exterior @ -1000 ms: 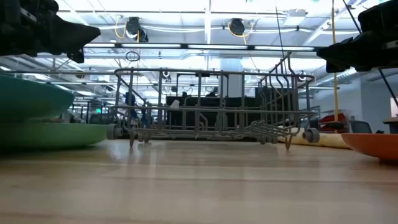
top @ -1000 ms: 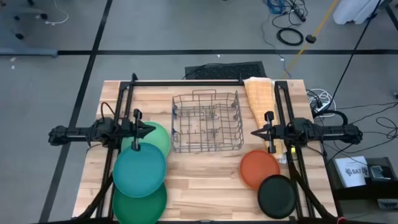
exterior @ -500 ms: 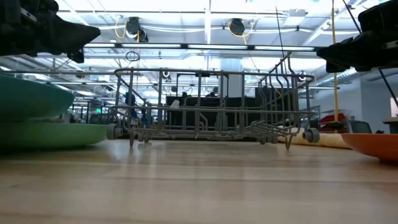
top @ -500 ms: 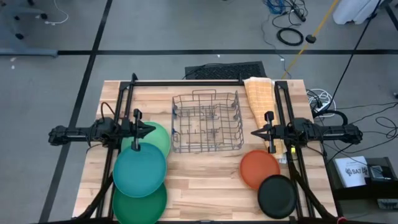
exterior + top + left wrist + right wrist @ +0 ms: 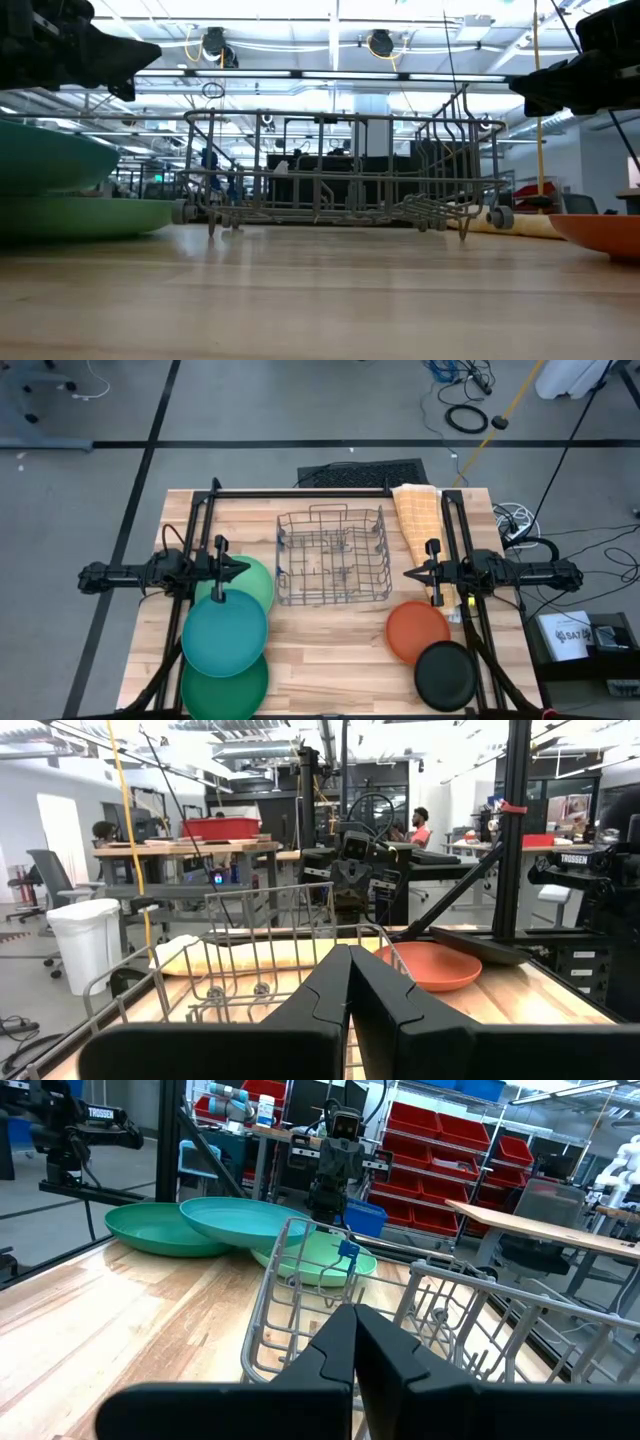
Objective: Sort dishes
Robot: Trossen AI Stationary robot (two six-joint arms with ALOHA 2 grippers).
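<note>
On the table's left lie three overlapping plates: the teal plate (image 5: 224,637) rests on top of the light green plate (image 5: 257,581) and the dark green plate (image 5: 225,688). On the right, the black plate (image 5: 445,675) overlaps the near edge of the orange plate (image 5: 417,630). My left gripper (image 5: 244,569) hovers shut above the light green plate, pointing at the rack. My right gripper (image 5: 410,573) hovers shut just right of the rack, above the table. Both fingertip pairs meet in their wrist views, left (image 5: 348,952) and right (image 5: 354,1312).
The grey wire rack (image 5: 333,555) stands mid-table between the two grippers. An orange checked cloth (image 5: 418,518) lies along the rack's right side toward the far edge. Bare wood (image 5: 330,660) spans the near middle between the plate groups. Black arm frames flank both sides.
</note>
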